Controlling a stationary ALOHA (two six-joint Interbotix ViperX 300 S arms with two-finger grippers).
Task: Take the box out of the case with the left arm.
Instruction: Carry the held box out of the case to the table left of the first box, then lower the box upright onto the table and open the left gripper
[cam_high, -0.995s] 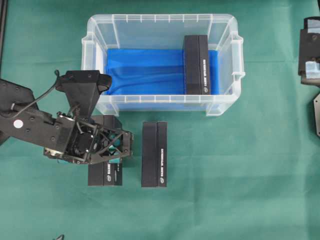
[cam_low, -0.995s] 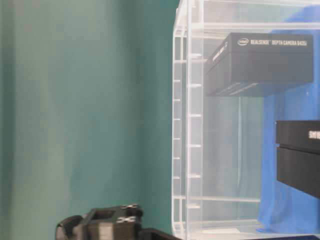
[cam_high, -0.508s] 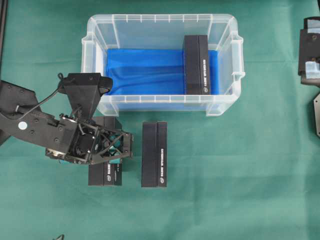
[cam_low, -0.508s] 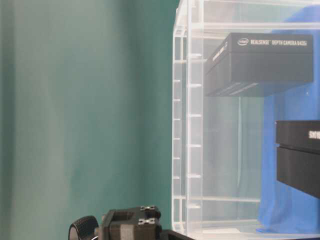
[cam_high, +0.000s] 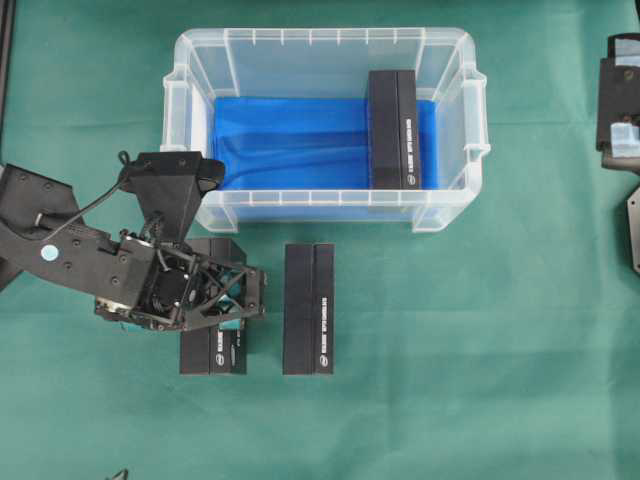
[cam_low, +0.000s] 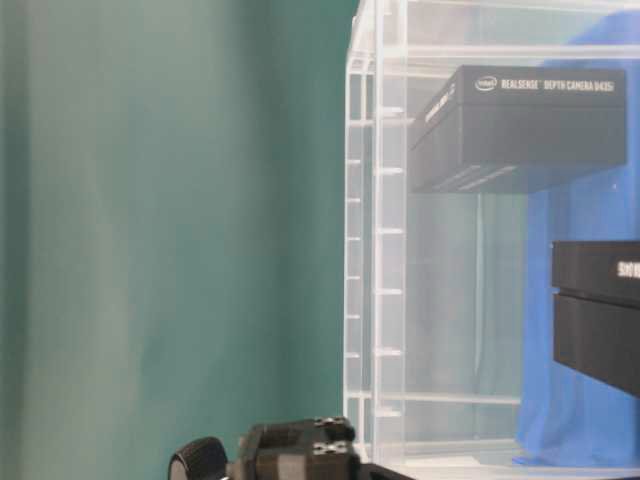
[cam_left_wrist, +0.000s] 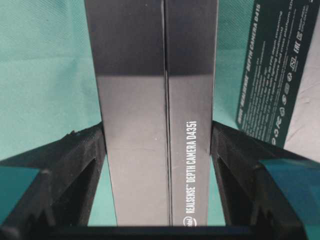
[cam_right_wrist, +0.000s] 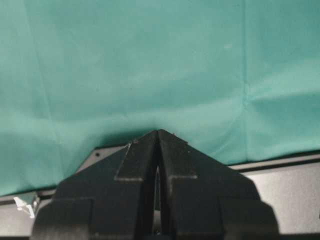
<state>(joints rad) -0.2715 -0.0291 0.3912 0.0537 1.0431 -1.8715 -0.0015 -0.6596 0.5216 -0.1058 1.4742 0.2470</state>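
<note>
You have open green cloth (cam_high: 480, 400) all along the right side of the large clear plastic bin with the blue-lined floor (cam_high: 190, 130). Its ribbed front rim runs straight across, just above the two boxes lying outside it.

One long black rectangular box (cam_high: 392, 130) remains inside the bin, against the right end, with its long axis running from front wall to back wall. A second black box (cam_high: 308, 308) lies on the cloth in front of the bin, parallel to it. The third black box (cam_high: 212, 352) lies just to its left, also parallel.

Your black left arm's gripper (cam_high: 232, 300) reaches in from the left, low over that third box. In the wrist view its fingers (cam_left_wrist: 75, 165) press both long sides of the box. Your right gripper (cam_right_wrist: 158, 150) has its fingers pressed together, grasping nothing.
</note>
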